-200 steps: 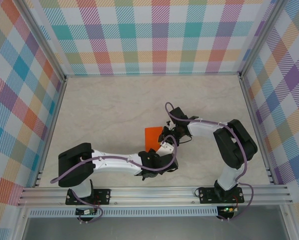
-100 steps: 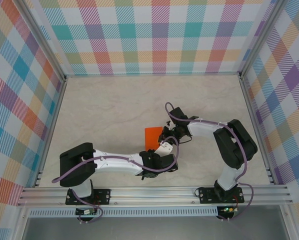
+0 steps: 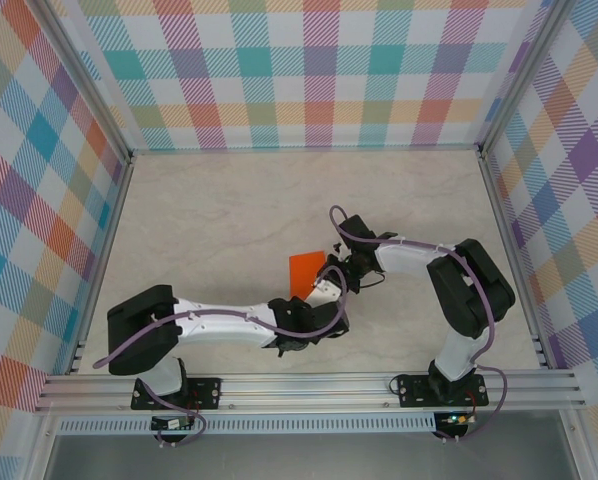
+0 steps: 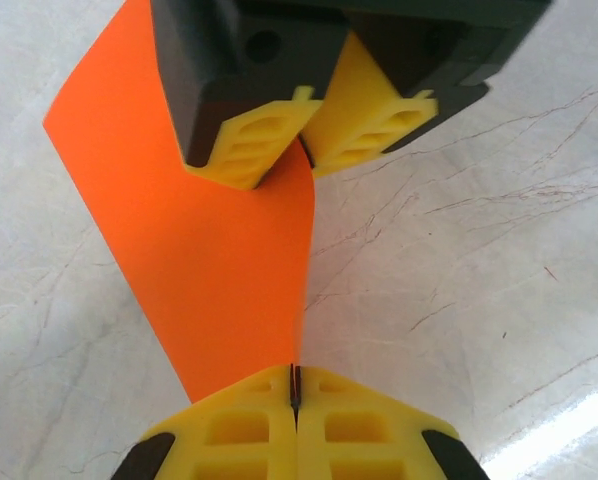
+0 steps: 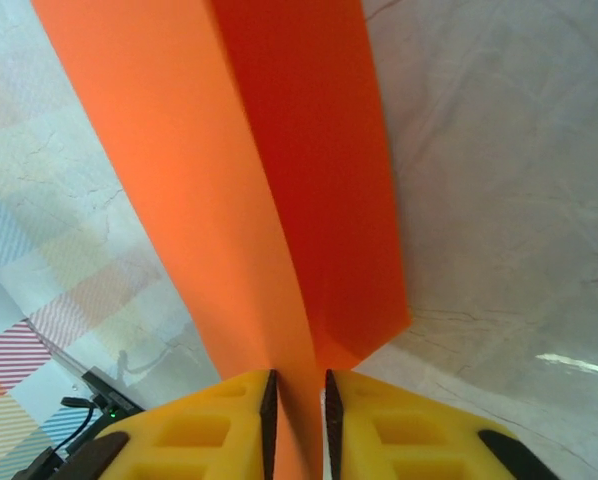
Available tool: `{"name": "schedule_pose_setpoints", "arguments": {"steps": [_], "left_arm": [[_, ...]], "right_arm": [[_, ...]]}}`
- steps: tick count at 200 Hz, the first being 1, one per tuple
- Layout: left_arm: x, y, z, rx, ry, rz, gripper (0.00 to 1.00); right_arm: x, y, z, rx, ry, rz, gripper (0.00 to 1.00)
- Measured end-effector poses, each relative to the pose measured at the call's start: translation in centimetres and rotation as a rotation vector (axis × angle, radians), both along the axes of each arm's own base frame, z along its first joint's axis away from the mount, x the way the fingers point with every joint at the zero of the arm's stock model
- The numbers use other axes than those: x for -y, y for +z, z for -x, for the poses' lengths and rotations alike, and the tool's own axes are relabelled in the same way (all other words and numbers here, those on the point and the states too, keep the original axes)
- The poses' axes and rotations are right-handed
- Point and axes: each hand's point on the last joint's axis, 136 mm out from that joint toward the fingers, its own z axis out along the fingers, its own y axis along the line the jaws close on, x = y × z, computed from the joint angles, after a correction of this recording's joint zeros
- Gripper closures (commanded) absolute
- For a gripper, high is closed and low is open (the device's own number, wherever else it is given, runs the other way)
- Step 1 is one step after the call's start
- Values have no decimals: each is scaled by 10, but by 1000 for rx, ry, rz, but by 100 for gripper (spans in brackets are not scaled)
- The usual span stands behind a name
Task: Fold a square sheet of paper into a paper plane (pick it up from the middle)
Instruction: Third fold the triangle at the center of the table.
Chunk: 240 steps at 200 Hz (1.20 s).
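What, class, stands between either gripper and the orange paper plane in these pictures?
Nothing visible does. The left gripper is shut on one end of the paper plane, and the right gripper has the other end between its slightly parted jaws.

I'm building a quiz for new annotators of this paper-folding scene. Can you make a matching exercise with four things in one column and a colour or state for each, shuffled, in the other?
Column one:
1. paper plane
2. left gripper
3. table
4. back wall

Column two:
A. shut, pinching a thin edge
B. plaid in many pastel colours
C. bright orange, with a lengthwise fold
D. pale, with faint marble veins

Right pairs: 1-C, 2-A, 3-D, 4-B.
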Motion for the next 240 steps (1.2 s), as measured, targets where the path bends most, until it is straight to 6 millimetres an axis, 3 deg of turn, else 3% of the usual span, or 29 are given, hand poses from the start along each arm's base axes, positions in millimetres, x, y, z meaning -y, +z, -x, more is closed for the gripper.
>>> {"name": "schedule_pose_setpoints", "arguments": {"steps": [30, 60, 88, 111, 136, 163, 240], "left_arm": [[-5, 3, -5, -90, 13, 108, 100], [-6, 7, -10, -181, 17, 231, 100], [-9, 6, -15, -261, 24, 336, 100], [-13, 3, -18, -315, 32, 390, 100], [-14, 3, -17, -369, 34, 444, 100], [-15, 2, -17, -411, 33, 484, 100], [-14, 0, -13, -485, 25, 526, 100]], "right_arm": [[13, 9, -3, 32, -13, 38, 60], [29, 19, -11, 79, -43, 77, 58], [36, 24, -15, 101, -62, 94, 60], [36, 25, -16, 109, -57, 93, 70], [31, 29, -17, 120, -39, 66, 80], [18, 34, -28, 130, -23, 21, 84], [-14, 13, -60, 97, 42, -20, 85]]}}
